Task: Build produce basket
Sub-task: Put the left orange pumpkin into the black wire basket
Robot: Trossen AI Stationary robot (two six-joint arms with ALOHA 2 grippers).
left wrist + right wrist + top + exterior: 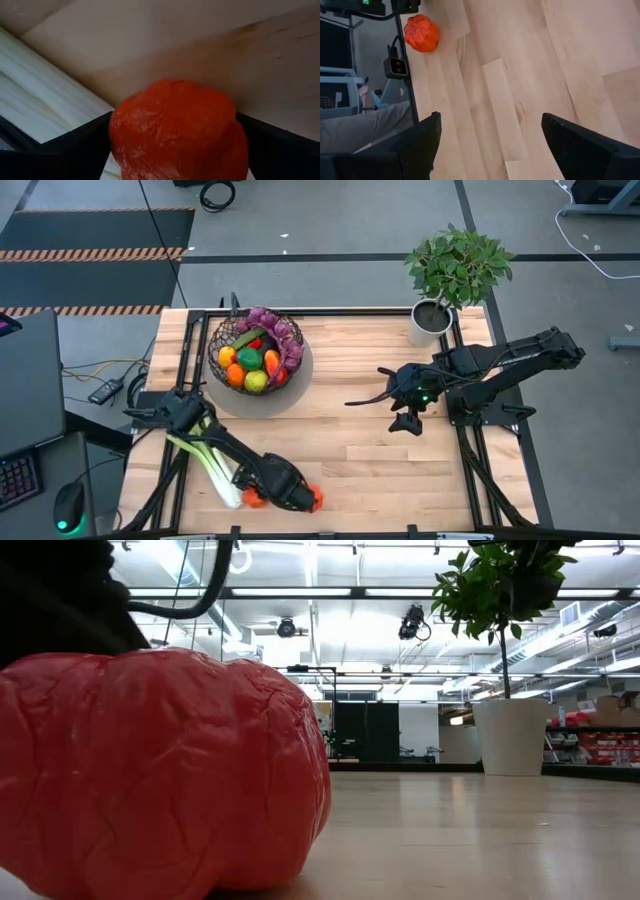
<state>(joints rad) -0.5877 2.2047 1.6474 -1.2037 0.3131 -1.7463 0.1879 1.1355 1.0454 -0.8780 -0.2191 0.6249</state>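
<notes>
Red-orange pepper (177, 130) sits between the left gripper (300, 498) fingers at the table's (380, 450) near edge beside the leek (212, 467) — right gripper (365, 398) spread, hovering mid-table.

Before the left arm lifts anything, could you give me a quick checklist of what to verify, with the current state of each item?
1. Left gripper around the red-orange pepper: ok, a finger sits on each side of it.
2. Firm grip on the pepper: cannot tell, contact at the pads is not clear.
3. Leek clear of the lift: not ok, it lies right beside the pepper under the left arm.
4. Basket has room: cannot tell, it is already heaped with produce.
5. Right gripper out of the way: ok, open and empty over bare table on the right side.
</notes>
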